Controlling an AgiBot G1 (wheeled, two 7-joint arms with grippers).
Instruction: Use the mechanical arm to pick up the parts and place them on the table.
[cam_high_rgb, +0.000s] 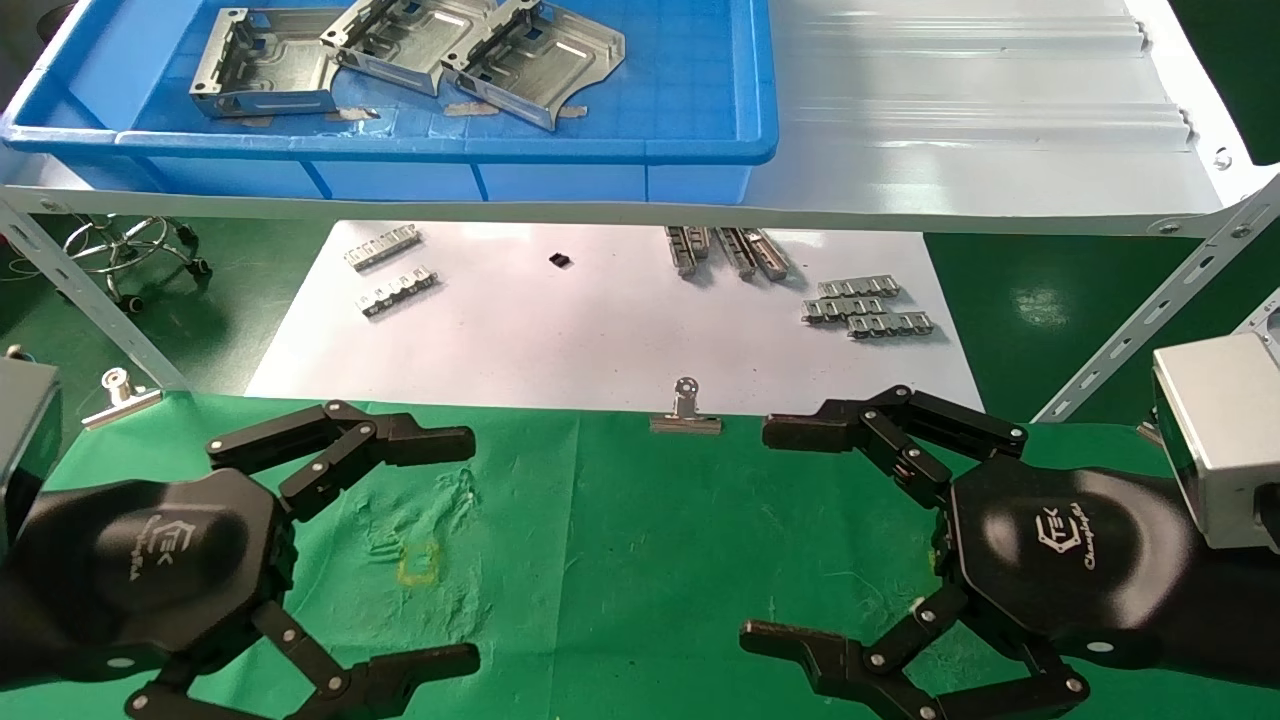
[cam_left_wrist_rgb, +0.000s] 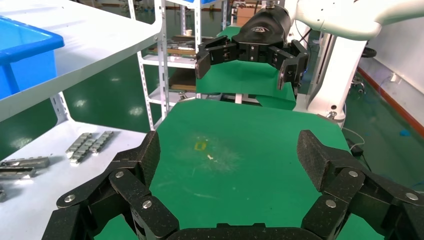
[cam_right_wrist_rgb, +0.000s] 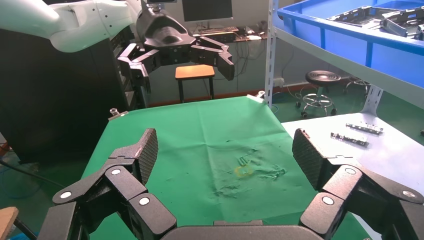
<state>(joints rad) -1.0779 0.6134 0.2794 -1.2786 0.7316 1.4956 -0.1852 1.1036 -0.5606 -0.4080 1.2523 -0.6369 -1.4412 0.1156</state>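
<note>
Your three silver stamped sheet-metal brackets (cam_high_rgb: 400, 55) lie overlapping in the blue plastic bin (cam_high_rgb: 700, 110) on the white ribbed shelf (cam_high_rgb: 980, 120), at the upper left of the head view, while both black jointed-finger grippers hover well above the green wrinkled cloth table (cam_high_rgb: 640, 540), the left gripper (cam_high_rgb: 455, 550) at lower left and the right gripper (cam_high_rgb: 770, 530) at lower right, each with its fingers spread wide and holding nothing. You should expect these parts to be light, stiff and slippery. Pinch one across an upturned edge at the pile's outer side.
</note>
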